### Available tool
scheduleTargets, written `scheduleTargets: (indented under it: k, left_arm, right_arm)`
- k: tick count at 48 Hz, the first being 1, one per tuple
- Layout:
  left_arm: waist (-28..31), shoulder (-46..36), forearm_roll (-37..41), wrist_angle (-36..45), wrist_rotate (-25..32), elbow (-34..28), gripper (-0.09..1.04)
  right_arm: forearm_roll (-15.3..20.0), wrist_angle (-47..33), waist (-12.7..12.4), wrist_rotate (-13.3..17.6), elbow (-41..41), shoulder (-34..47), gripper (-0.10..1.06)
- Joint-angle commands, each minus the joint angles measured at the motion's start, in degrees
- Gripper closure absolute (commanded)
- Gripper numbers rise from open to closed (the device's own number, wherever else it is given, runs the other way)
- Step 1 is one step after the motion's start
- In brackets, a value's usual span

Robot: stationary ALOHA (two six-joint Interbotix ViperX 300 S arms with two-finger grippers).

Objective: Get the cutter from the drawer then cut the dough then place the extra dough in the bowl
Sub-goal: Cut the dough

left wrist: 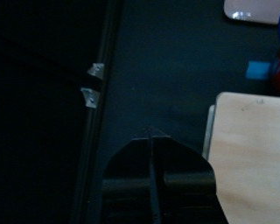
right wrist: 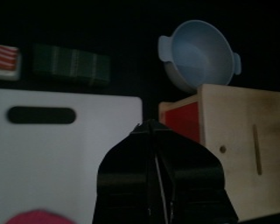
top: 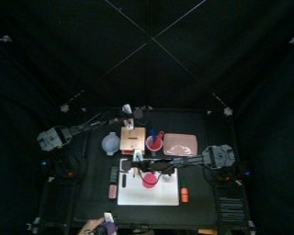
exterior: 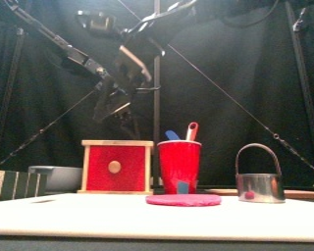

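The cutter stood upright off to the right of the wooden box, past the red cup. It was a round band of shiny metal with a thin wire handle arching over the top. Neither arm touched it.

The box's red drawer front faced the table's front and looked flush with the pale wood. In front of the box lay the white board, and on it the dough, a flat pink-red disc with a smooth, unbroken outline. The blue-grey bowl sat just beside the box on its left. A dark green sushi roll lay farther left of the box.

The left gripper hung in the air beside the box's top, its jaws pressed together on nothing. The right gripper hovered over the board in front of the box, pointing toward the drawer front. Its jaws were likewise pressed together and empty.
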Motion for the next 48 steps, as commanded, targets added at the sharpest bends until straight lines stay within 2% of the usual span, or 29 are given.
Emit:
scheduleTargets:
  k: [1, 8, 15, 22, 27, 35, 39, 48]
  left_arm:
    - [0.0, -3.5, -2.3, -3.3, 0.0, 1.4, 0.66]
    - [-1.7, -7.4, -6.2, -11.1, 0.1, 7.5, 0.66]
    - [-6.2, -11.4, -8.8, -21.2, 0.0, 14.7, 0.66]
    - [-12.0, -15.6, -13.2, -32.1, 0.1, 21.3, 0.66]
    - [-16.8, -18.0, -17.0, -37.6, 0.1, 25.2, 0.66]
    - [-25.0, -21.0, -22.1, -44.2, 0.2, 29.8, 0.65]
    - [-29.2, -22.3, -24.0, -47.9, 0.2, 31.5, 0.65]
    - [-38.0, -23.9, -26.5, -55.4, -0.1, 34.6, 0.65]
  right_arm:
    - [0.5, 2.2, 1.3, 0.2, 2.1, -6.4, 0.78]
    - [2.4, 4.7, 3.3, 0.4, 9.2, -12.1, 0.74]
    - [7.1, 6.7, 4.6, 0.4, 15.1, -15.8, 0.67]
    - [13.0, 7.5, 4.7, 0.4, 20.0, -18.4, 0.53]
    - [16.8, 7.5, 4.7, 0.4, 22.3, -20.0, 0.38]
    - [20.7, 9.1, 5.4, 0.4, 25.4, -22.2, 0.20]
    - [22.3, 11.4, 5.5, 0.4, 26.7, -23.2, 0.15]
    - [24.3, 13.6, 5.5, 0.4, 29.2, -23.8, 0.15]
